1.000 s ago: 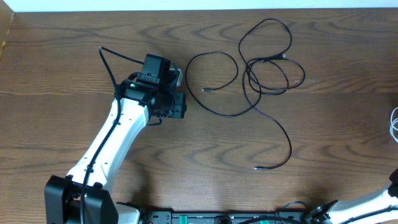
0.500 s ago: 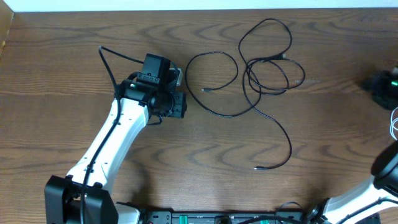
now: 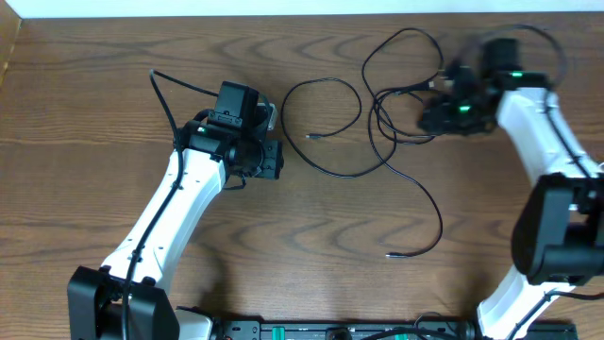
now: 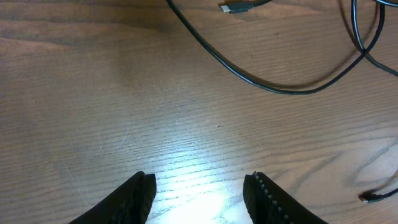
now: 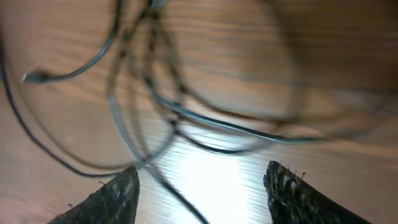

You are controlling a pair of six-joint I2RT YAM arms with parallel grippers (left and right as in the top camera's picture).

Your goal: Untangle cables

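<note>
The long thin black cable (image 3: 440, 219) lies in loose overlapping loops across the middle and back right of the table. My left gripper (image 3: 274, 159) sits just left of its left loop, open and empty (image 4: 199, 186); the cable (image 4: 273, 89) and a plug end (image 4: 239, 7) lie ahead of the fingers. My right gripper (image 3: 437, 111) hovers over the right-hand loops, open with nothing in it (image 5: 199, 186); blurred strands of the cable (image 5: 217, 124) run between and ahead of its fingers. The white cable is out of view.
The wooden table (image 3: 94, 76) fills the view, with its back edge along the top. The right arm (image 3: 543, 123) stretches in from the right edge. Another plug end of the black cable (image 3: 394, 255) lies near the front middle.
The right arm has swung in fast from the right edge, and its gripper is now over the right loops of the black cable. The left arm and the cable have not moved.
</note>
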